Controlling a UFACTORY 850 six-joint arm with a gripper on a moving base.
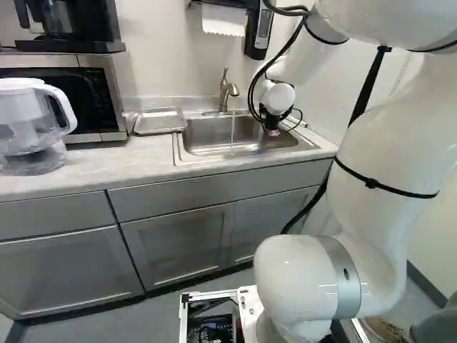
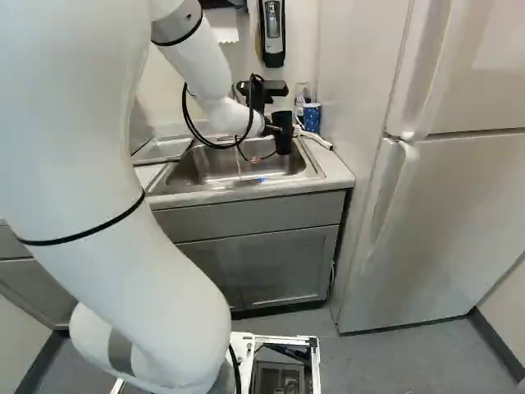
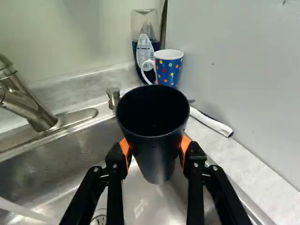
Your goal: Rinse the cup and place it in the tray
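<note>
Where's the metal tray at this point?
In the left base view, the metal tray lies left of center on the counter, between the microwave and the sink.

Matt black cup [image 3: 157,159]; brushed-metal sink [image 3: 56,171]

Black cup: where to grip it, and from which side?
I'd take the black cup from the side, around its body below the rim, as the hand does now. It's round, shows no handle, and stands roughly upright, so opposed pads should seat well and leave the mouth open.
</note>
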